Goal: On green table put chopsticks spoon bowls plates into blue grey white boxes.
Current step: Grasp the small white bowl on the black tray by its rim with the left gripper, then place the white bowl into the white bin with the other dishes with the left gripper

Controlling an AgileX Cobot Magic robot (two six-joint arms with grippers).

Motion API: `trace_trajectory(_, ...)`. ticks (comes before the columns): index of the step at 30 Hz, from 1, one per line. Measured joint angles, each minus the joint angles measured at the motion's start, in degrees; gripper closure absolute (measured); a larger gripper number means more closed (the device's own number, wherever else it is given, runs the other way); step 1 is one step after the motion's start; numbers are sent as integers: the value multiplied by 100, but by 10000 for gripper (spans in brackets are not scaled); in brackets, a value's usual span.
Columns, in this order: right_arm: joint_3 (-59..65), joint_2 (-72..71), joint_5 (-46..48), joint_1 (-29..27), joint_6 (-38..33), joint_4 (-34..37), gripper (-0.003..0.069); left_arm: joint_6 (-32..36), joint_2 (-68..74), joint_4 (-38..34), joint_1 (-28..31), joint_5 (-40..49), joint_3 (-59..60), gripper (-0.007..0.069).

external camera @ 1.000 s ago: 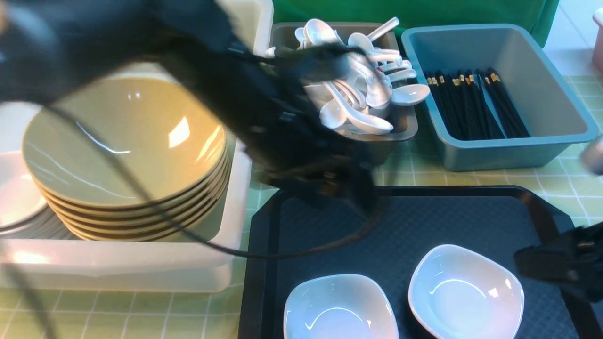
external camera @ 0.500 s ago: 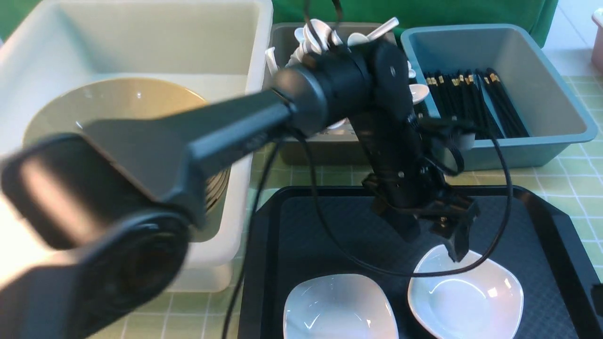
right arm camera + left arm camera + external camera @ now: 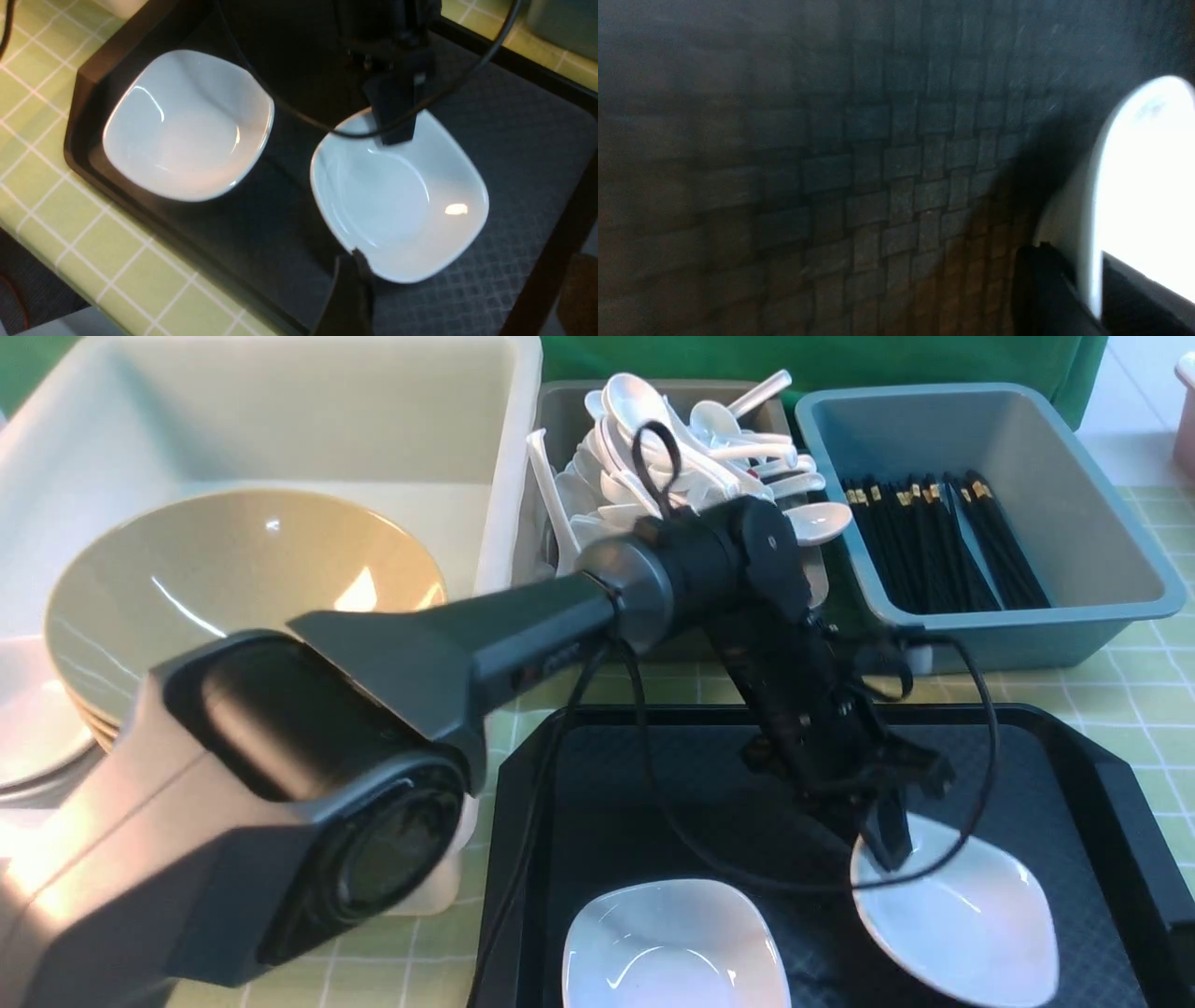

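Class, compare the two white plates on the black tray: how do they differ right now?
The left gripper is shut on the rim of the right plate; the left plate is untouched. The right plate looks tipped; the left plate lies flat. Both are white, rounded-square, empty and on the tray.

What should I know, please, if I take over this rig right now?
Left pincer: shut on the rim of the right small white rounded-square dish on the black textured tray.
Right pincer: open, empty.
Done: glossy olive-tan bowls in translucent white box, white spoons in dark grey bin, black chopsticks in blue-teal bin.
Left to do: box that dish and the second white dish beside it.
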Motion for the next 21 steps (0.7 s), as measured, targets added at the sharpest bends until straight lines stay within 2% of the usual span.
trace_trajectory(3,0,0,-91,89,0,-7,103,-22,-200,74,97,-5,5,610)
trace_trajectory(7,-177,91,-123,480,-7,-7,116,-164,-1029,286,426,20,5,610)
trace_trajectory(10,-556,370,-79,771,-237,79,179,-268,-1833,481,815,20,72,610)
trace_trajectory(12,-1071,707,21,1001,-738,375,329,-281,-2712,529,1295,25,418,610)
trace_trajectory(13,-1110,734,26,1016,-771,404,329,-281,-2781,529,1337,25,459,610)
trace_trajectory(14,-1407,979,60,1134,-965,671,465,-267,-3432,521,1794,57,898,610)
trace_trajectory(16,-1723,1244,60,1228,-1162,967,576,-165,-4170,422,2466,108,1527,610)
trace_trajectory(17,-1827,1319,60,1245,-1259,1051,594,-108,-4388,370,2625,123,1739,610)
trace_trajectory(18,-1895,1414,54,1271,-1344,1176,610,8,-4754,269,3066,128,2103,610)
trace_trajectory(21,-2090,1762,-58,1340,-1835,1759,631,427,-5725,-84,4694,125,3165,610)
